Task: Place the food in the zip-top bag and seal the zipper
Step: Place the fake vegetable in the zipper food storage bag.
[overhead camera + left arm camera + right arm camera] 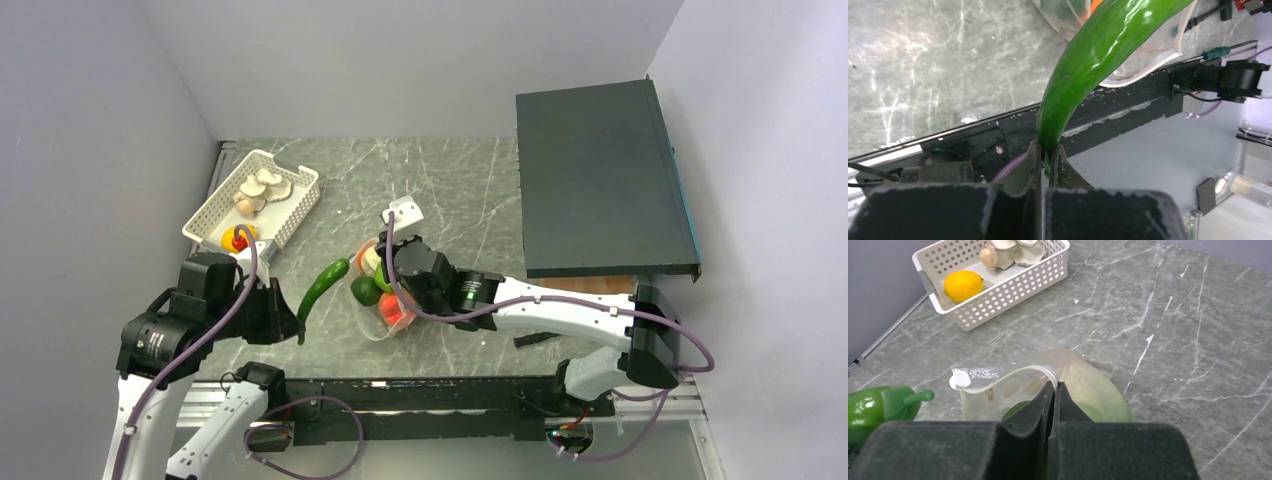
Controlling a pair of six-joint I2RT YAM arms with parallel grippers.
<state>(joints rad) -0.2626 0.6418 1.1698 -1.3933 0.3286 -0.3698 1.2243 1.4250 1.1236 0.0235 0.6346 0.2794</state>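
Black fingers of the left hand (1048, 161), at the bottom of the left wrist frame, are pinched nearly shut on the tapered tip of a long green vegetable (1098, 55), which rises clear of the counter (450, 180) toward the upper right. At centre in the overhead frame, the bag (378, 300) hangs from the right hand with red and green fruit already inside. The right hand (1054, 390) is clamped closed on its rim, holding the zipper (1008, 374) bowed open into a loop.

The vegetable's long axis runs from lower left to upper right in the overhead frame. Its free, stemmed end sits just beside the bag's mouth, not yet inside. The mouth lies to the right of that end, so the left hand, the only one carrying food, appears to need a push along that axis. A lemon (963, 285) and mushrooms (1008, 250) wait in the basket (300, 205), upper left.
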